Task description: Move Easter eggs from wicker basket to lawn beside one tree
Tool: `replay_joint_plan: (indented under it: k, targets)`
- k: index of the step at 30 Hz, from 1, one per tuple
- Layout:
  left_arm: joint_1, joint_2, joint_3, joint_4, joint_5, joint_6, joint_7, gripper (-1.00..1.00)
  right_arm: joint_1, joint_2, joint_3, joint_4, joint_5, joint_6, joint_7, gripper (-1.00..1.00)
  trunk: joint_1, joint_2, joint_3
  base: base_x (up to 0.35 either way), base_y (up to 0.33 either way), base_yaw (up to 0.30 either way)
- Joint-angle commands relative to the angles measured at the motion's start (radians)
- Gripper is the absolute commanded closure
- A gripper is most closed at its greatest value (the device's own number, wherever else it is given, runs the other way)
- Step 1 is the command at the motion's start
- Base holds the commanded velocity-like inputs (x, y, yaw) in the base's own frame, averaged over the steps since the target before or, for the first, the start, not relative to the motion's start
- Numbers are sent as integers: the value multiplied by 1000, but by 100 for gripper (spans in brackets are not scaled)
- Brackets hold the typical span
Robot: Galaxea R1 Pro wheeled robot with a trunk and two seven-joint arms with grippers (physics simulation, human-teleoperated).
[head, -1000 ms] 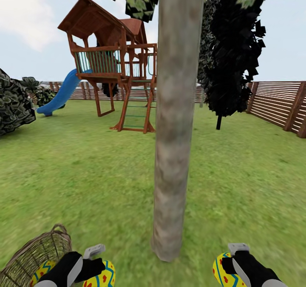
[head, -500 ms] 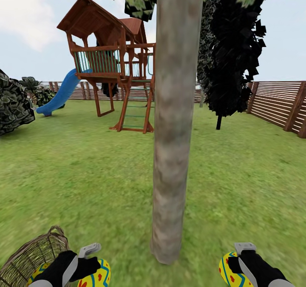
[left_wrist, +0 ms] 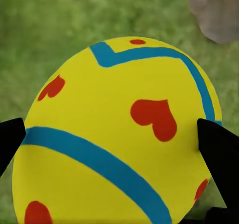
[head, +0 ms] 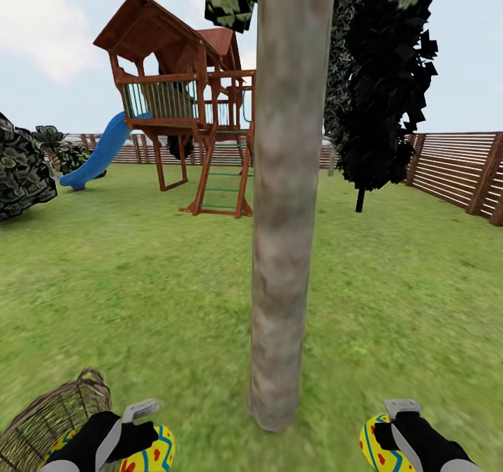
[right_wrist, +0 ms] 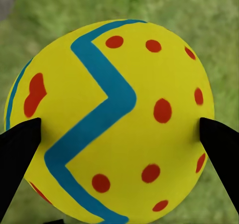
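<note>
1. Left gripper (head: 143,435) clamped on an egg (head: 155,451), beside wicker basket (head: 49,416).
2. Right gripper (head: 391,435) clamped on second egg (head: 377,447).
3. Tree (head: 283,248) trunk between, on lawn (head: 140,283).
4. Third egg (head: 61,442) in basket.

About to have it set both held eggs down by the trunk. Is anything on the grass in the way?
Nothing visible. Bare green lawn lies between the pale grey-brown tree trunk and each yellow, blue-banded egg: the left end effector's and the right end effector's. The brown wicker basket sits off left.
</note>
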Motion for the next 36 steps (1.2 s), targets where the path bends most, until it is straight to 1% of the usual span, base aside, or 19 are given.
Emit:
replay_joint_plan:
  k: [1,2,3,7,24,27,36]
  targets:
    - [0,12,6,-2,4,8,-3,100,0,-1,7,-2,-9,6,-6,100,4,-8,-4,0,0,0]
    - [0,18,5,-2,4,8,-3,100,0,-1,9,-2,-8,6,-6,100,8,-15,-8,0,0,0]
    - [0,18,4,-2,5,8,-3,100,0,-1,9,-2,-8,6,-6,100,12,-22,-11,0,0,0]
    - [0,14,4,-1,6,7,-3,100,0,0,10,-2,-7,5,-6,100,27,-50,-23,0,0,0]
    - [0,12,3,0,7,4,-2,100,0,-1,9,-2,-7,6,-6,100,92,-169,-76,0,0,0]
    - [0,3,3,0,6,4,-2,100,0,-1,9,-2,-7,6,-6,100,104,-190,-86,0,0,0]
    - [0,1,3,1,6,4,-2,100,0,-1,9,-2,-7,6,-6,100,138,-253,-114,0,0,0]
